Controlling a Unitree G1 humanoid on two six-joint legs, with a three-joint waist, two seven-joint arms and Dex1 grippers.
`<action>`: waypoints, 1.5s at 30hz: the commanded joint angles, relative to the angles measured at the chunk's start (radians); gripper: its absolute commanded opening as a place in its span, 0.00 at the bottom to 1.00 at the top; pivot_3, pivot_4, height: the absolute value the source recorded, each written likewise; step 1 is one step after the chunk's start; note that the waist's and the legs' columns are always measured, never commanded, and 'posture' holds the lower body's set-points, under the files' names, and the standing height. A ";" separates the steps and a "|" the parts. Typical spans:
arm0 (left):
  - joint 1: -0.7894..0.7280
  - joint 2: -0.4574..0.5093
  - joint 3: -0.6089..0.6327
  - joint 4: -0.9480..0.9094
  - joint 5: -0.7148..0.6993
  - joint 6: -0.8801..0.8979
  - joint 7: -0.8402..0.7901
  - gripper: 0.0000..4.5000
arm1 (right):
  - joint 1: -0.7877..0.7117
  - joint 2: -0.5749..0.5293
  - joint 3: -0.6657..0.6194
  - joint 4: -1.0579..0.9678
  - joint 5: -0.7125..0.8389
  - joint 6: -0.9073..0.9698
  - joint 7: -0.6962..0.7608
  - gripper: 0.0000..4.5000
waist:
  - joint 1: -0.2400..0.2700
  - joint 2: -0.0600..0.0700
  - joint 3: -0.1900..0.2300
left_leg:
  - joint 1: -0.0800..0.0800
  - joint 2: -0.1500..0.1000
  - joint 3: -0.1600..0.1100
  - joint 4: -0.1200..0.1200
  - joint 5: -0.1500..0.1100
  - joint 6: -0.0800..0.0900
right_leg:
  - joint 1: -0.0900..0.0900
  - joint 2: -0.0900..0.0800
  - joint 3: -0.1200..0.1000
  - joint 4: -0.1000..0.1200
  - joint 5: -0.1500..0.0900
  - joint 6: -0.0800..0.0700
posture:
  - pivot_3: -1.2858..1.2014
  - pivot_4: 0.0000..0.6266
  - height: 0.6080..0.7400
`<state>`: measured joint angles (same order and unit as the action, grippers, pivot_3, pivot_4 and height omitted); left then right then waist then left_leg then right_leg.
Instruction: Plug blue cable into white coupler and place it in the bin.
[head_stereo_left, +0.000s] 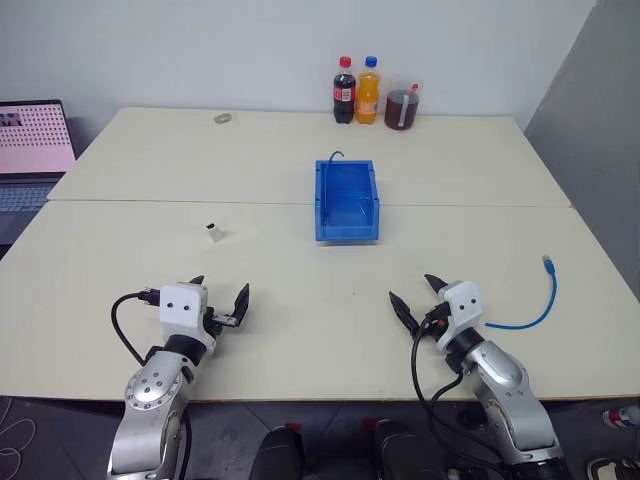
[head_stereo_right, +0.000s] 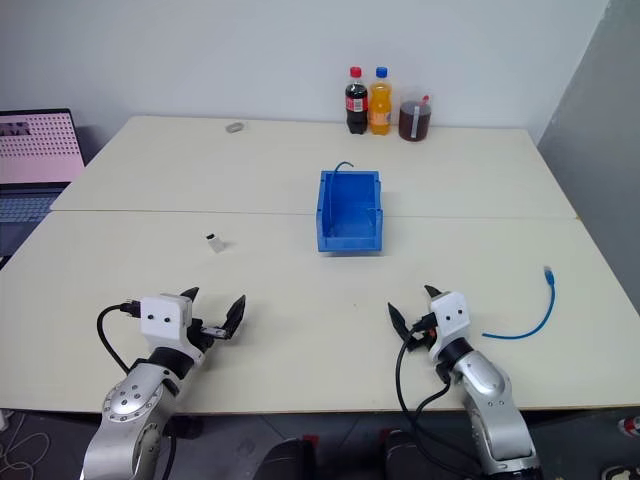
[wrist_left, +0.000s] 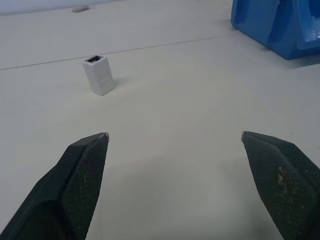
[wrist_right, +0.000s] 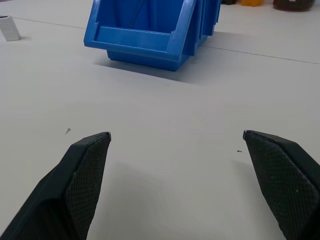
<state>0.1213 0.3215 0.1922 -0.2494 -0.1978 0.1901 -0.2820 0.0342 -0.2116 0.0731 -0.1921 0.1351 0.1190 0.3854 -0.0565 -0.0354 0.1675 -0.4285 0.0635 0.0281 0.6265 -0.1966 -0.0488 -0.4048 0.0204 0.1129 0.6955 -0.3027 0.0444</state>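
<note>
Bin (head_stereo_left: 347, 203) frame centre, thin dark cord end poking over back wall. Left gripper (head_stereo_left: 222, 297), right gripper (head_stereo_left: 419, 294): jaws spread, nothing held.

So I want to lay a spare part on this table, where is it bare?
Bare: the stretch between the small white plastic coupler and the bright-blue plastic bin, and the near strip between the open left hand and open right hand. Crowded: the far edge by the bottles, and the right side around the light-blue cable.
</note>
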 joint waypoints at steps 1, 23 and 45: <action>-0.002 -0.002 -0.011 -0.062 -0.004 -0.001 -0.007 1.00 | -0.007 -0.001 -0.007 -0.024 -0.001 -0.018 -0.005 1.00 | 0.000 0.000 0.000 | 0.000 0.000 0.000 0.000 0.000 0.000 | 0.000 0.000 0.000 0.000 0.000 0.000 | 0.52 0.24 1.00; 0.017 0.091 -0.009 -0.080 -0.126 -0.081 -0.258 1.00 | -0.014 -0.004 -0.017 -0.024 -0.005 -0.030 -0.024 1.00 | 0.000 0.000 0.000 | 0.000 0.000 0.000 0.000 0.000 0.000 | 0.000 0.000 0.000 0.000 0.000 0.000 | 0.52 0.24 1.00; -0.458 0.325 -0.287 -0.019 -0.368 0.247 -0.855 1.00 | -0.090 -0.183 -0.503 -0.143 0.081 0.398 -0.294 1.00 | -0.001 0.001 0.000 | -0.001 -0.001 -0.001 0.001 0.000 0.000 | 0.000 0.001 -0.001 0.001 0.000 0.000 | 0.52 0.24 1.00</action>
<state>-0.3040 0.6394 -0.0735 -0.2450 -0.5500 0.4303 -1.0922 -0.0262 -0.3608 -0.3832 -0.3403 0.2242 0.4393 0.1258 -0.0576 -0.0348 0.1677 -0.4294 0.0629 0.0268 0.6277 -0.1965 -0.0488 -0.4048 0.0211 0.1116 0.6969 -0.3028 0.0440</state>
